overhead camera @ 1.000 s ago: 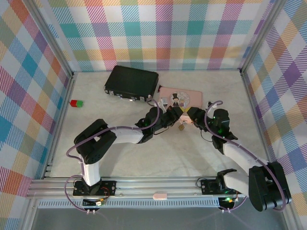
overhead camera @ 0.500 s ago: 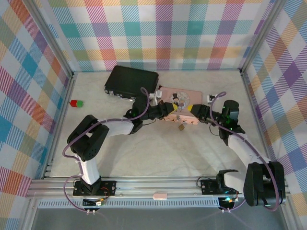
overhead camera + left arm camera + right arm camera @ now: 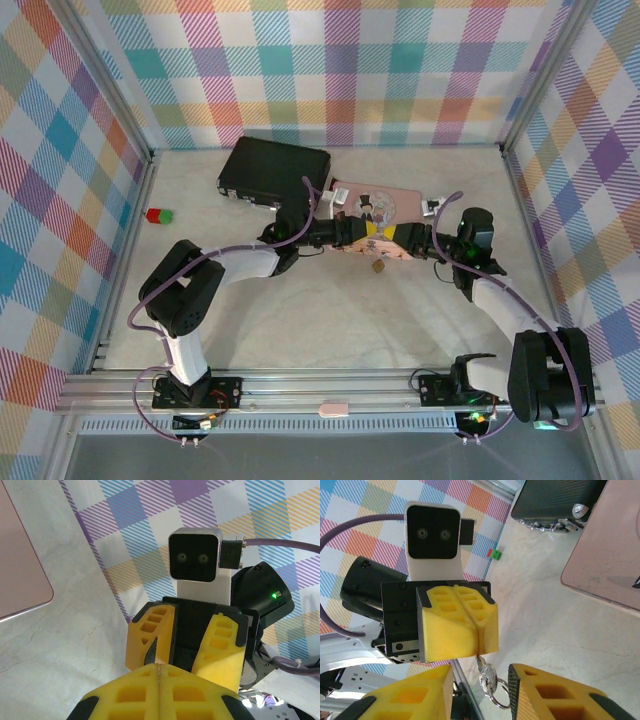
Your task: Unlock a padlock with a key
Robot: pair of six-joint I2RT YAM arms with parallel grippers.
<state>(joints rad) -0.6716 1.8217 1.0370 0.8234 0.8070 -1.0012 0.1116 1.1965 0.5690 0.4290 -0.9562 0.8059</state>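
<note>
1. The pale marbled counter [image 3: 300, 320] sits between plaid walls, with both arms reaching in from its near edge to meet around its middle.
2. A black case [image 3: 275, 168] lies shut towards the back, left of centre.
3. A flat pink box [image 3: 400, 203] lies just to the right of the case. The two tools meet over its near edge.
4. The left tool [image 3: 467, 620] has its yellow fingers [image 3: 125, 695] pressed flat together. The right wrist view shows a thin metal piece clamped at their lower edge.
5. The right tool [image 3: 182, 635] faces the left one nose to nose. Its fingers [image 3: 555, 695] stand well apart, one on either side of what hangs from the left tool, and I see them touching nothing.
6. The padlock [image 3: 379, 266], small and brass-coloured, lies on the counter just in front of the pink box, near where the tools meet. Neither tool is on it. I cannot tell from here whether its shackle is closed.
7. A small red-and-green block [image 3: 159, 215] lies far off by the left wall.
8. The key [image 3: 486, 672] dangles from the left tool's closed fingers with a wire ring hanging below its head, in the gap between the right tool's fingers.
</note>
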